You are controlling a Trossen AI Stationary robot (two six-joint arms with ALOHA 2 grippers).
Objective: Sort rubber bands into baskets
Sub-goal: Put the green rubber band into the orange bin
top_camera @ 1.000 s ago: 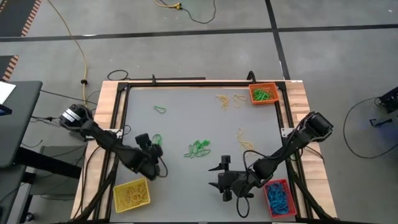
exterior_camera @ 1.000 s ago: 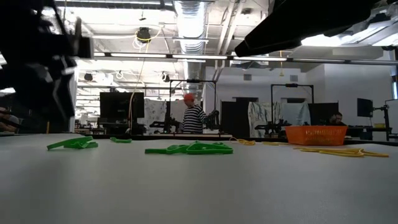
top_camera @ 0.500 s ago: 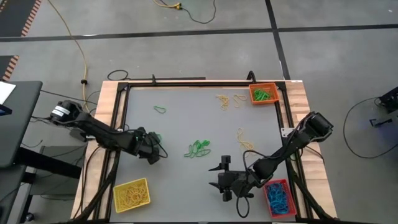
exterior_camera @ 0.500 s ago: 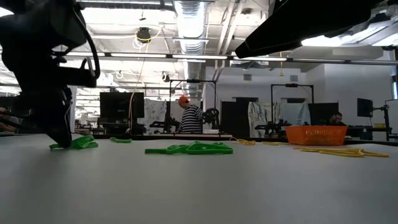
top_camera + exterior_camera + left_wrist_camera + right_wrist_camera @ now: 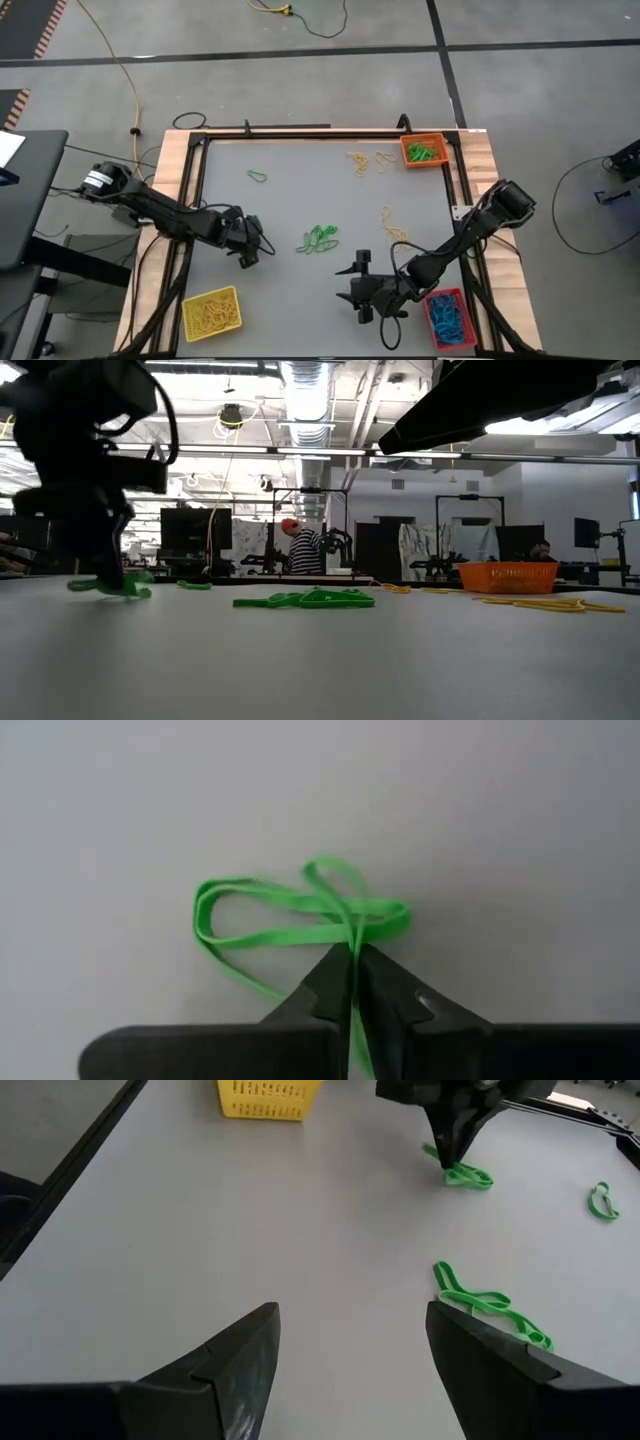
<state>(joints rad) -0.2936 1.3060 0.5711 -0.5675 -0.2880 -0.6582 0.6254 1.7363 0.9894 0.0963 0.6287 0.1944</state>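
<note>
My left gripper (image 5: 352, 970) stands at the table's left middle, shut on a green rubber band (image 5: 300, 915); the high view shows it there as well (image 5: 248, 230). My right gripper (image 5: 350, 1350) waits open near the front right, beside the red basket (image 5: 447, 315), which holds blue bands. A cluster of green bands (image 5: 318, 239) lies at the table's centre. The yellow basket (image 5: 212, 312) stands at the front left and the orange basket (image 5: 424, 151) at the far right corner. My left gripper pinches the green band between its two fingertips (image 5: 335, 982), where several strands cross at one end (image 5: 352, 942). The fingers come from above, pointing down (image 5: 108, 565). The band's loops spread out flat on the table beyond the fingertips (image 5: 135, 588).
A single green band (image 5: 258, 176) lies at the far left. Yellow bands lie near the orange basket (image 5: 362, 162) and at the right middle (image 5: 395, 228). A raised frame (image 5: 300, 133) runs round the table. People stand in the room behind (image 5: 303, 550).
My left gripper has gone toward the table's far edge, come down over the green band and shut on it. The band has shifted a little on the table.
</note>
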